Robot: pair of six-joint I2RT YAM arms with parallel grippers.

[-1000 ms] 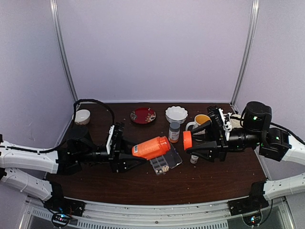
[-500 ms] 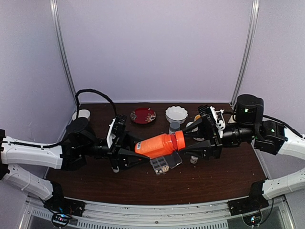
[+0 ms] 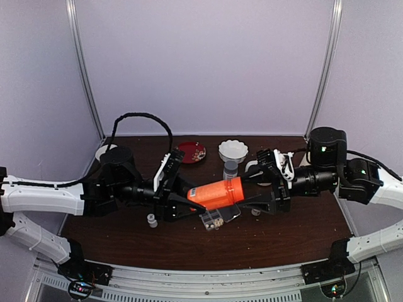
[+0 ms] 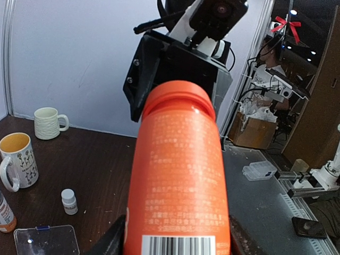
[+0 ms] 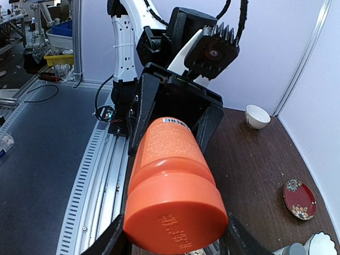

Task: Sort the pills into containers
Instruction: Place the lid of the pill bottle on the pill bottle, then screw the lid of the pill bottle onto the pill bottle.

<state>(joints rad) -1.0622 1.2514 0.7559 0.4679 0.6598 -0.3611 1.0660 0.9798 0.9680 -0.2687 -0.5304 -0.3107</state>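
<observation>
1. Clamped level between left gripper [image 3: 192,197] and right gripper [image 3: 243,189]: orange bottle [image 3: 216,193], above clear pill box [image 3: 219,218].
2. Standing apart on brown table [image 3: 271,242], left of the box: small white bottle [image 3: 152,220].
3. Behind: red plate [image 3: 191,151], white scalloped bowl [image 3: 233,150], grey-capped bottle [image 3: 231,168].

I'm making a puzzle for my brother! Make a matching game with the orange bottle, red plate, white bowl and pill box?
1 orange bottle
2 red plate
3 white bowl
4 pill box

A right behind the grey-capped bottle
B clear, down on the table
C lifted up, lying sideways
D at the back, leftmost of the four

Pairs: 1-C, 2-D, 3-A, 4-B
</observation>
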